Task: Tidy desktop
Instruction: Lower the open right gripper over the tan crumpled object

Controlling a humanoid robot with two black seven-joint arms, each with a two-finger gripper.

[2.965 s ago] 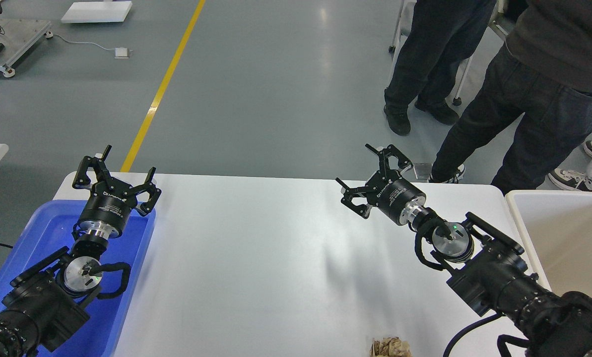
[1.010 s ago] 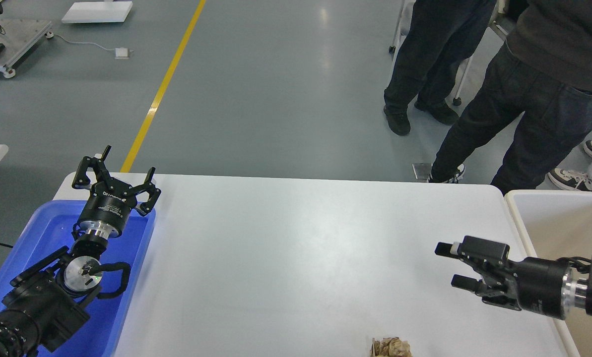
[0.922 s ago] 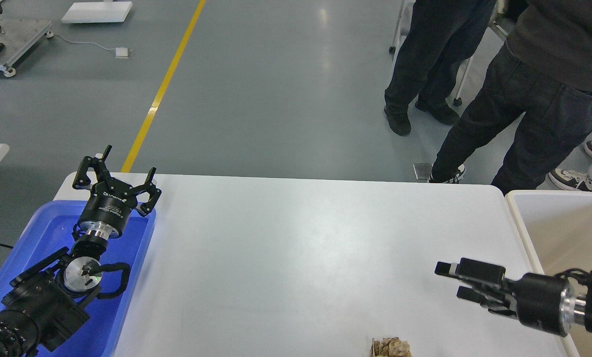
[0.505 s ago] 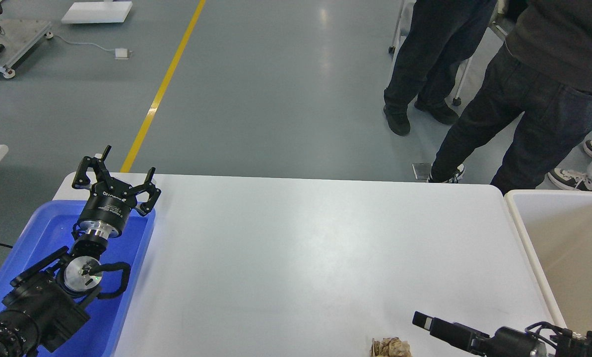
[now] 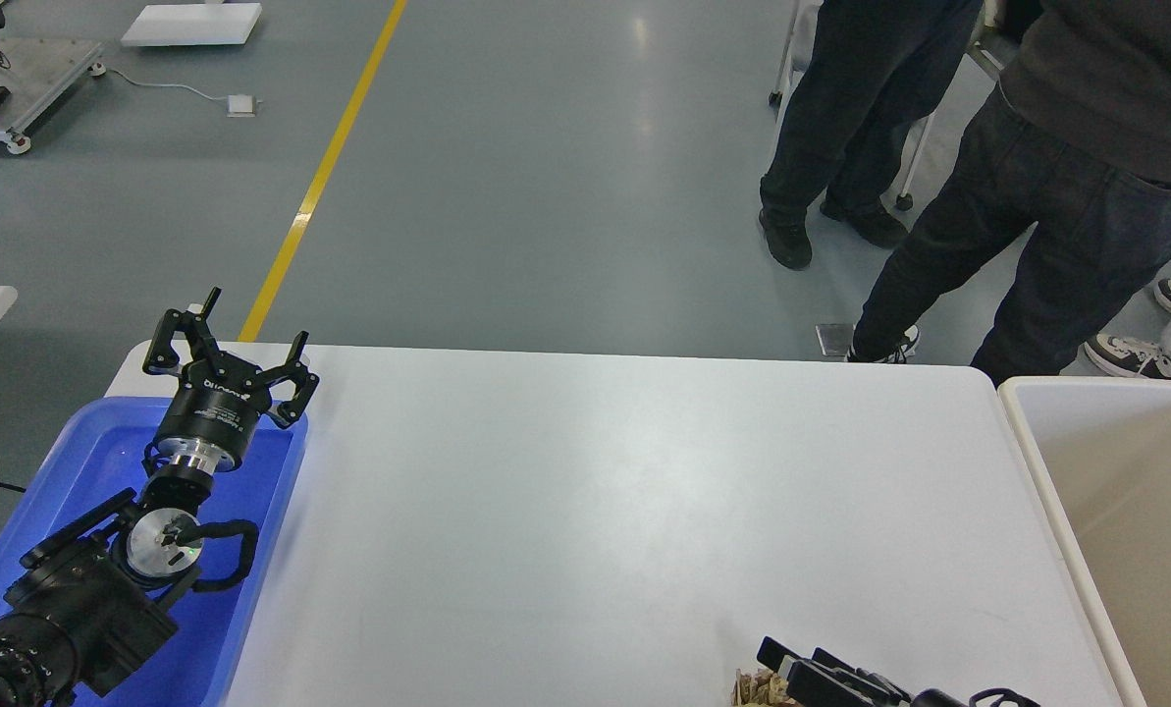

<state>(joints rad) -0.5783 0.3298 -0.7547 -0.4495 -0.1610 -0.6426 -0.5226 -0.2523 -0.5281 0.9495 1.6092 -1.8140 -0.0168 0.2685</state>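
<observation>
The white desktop [image 5: 595, 491] fills the middle of the head view. A crumpled brown paper ball [image 5: 748, 688] lies at its near edge, cut off by the bottom of the view. My right gripper [image 5: 801, 663] comes in low from the bottom right, its two fingers apart, right at the paper ball and covering its right part. Whether it touches the ball is not clear. My left gripper [image 5: 227, 349] is open and empty, held above the far corner of the blue tray.
A blue plastic tray [image 5: 84, 462] sits at the desktop's left end under my left arm. A beige bin with a white rim [image 5: 1032, 452] stands at the right end. Two people [image 5: 1037, 196] stand beyond the far right corner.
</observation>
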